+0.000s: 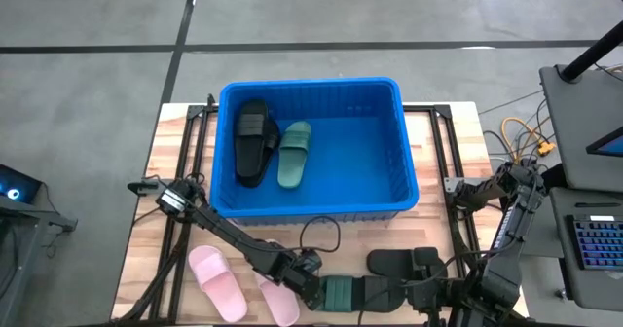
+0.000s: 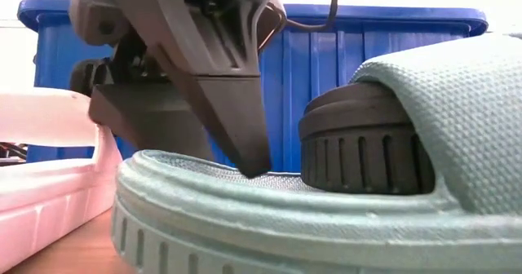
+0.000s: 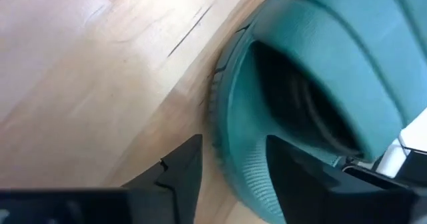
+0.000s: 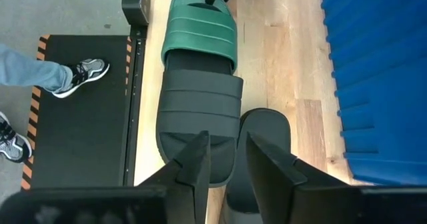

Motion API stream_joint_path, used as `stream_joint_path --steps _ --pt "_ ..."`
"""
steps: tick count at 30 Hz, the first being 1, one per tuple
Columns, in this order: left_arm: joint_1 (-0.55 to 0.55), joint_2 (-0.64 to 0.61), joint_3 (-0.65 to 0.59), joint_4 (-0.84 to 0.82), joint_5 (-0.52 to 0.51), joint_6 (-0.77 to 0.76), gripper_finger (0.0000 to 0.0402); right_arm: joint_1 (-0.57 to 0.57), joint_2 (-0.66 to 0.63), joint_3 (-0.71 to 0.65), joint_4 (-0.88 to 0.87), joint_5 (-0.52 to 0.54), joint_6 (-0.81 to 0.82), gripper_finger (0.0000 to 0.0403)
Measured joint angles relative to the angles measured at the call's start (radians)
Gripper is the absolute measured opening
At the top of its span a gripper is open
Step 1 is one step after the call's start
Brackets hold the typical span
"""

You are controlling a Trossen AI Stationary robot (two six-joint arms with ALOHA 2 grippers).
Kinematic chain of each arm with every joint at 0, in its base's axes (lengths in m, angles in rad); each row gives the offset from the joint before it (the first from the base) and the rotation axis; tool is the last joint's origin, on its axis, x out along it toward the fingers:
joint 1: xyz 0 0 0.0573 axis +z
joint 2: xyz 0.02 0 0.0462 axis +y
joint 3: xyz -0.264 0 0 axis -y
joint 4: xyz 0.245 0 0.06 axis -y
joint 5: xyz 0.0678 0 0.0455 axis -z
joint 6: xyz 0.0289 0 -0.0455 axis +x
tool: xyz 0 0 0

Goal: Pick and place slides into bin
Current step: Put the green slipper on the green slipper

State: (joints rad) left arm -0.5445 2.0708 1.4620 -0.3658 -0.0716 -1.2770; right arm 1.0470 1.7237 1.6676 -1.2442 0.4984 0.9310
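Slides: two in bin point(image 1: 321, 205), five on table; left gripper point(image 3: 230, 167) straddling green slide point(image 3: 313, 84) edge, right gripper point(image 4: 227, 161) part-open over black one point(image 4: 200, 114).

Even, diffuse overhead light; soft shadows only. High view sharp, slightly soft at its edges. Low view: bright washed-out background above the blue ribbed plastic bin point(image 2: 391, 70); nearest pale grey-green rubber slide point(image 2: 326, 217) fills frame. Left wrist view blurred in parts.
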Motion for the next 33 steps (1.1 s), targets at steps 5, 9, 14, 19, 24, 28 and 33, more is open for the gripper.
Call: stream_joint_path --steps 5,9,14,19,24,28,33 --pt "0.001 0.000 0.000 0.010 0.002 -0.005 0.0088 0.000 0.000 0.000 0.000 0.000 0.000 0.0081" --pt "-0.001 0.000 0.000 0.010 0.009 -0.006 0.0026 0.000 0.000 0.000 0.000 0.000 0.000 0.0077" --pt "-0.001 0.000 -0.005 0.015 0.013 -0.002 0.0007 0.000 0.000 0.000 -0.001 0.000 0.000 0.0079" --pt "-0.001 -0.005 0.007 -0.014 0.014 -0.046 0.0002 0.000 0.000 0.000 -0.001 0.000 0.004 0.0081" --pt "-0.002 -0.042 0.054 -0.126 0.019 -0.047 0.0001 0.000 0.000 0.000 -0.002 0.000 0.003 0.0077" --pt "0.000 -0.078 0.088 -0.234 -0.030 -0.036 0.0001 0.000 0.000 0.000 -0.002 0.000 0.003 0.0082" --pt "0.000 -0.139 0.124 -0.337 -0.081 -0.027 0.0000 0.000 0.000 0.000 -0.002 0.001 0.004 0.0090"
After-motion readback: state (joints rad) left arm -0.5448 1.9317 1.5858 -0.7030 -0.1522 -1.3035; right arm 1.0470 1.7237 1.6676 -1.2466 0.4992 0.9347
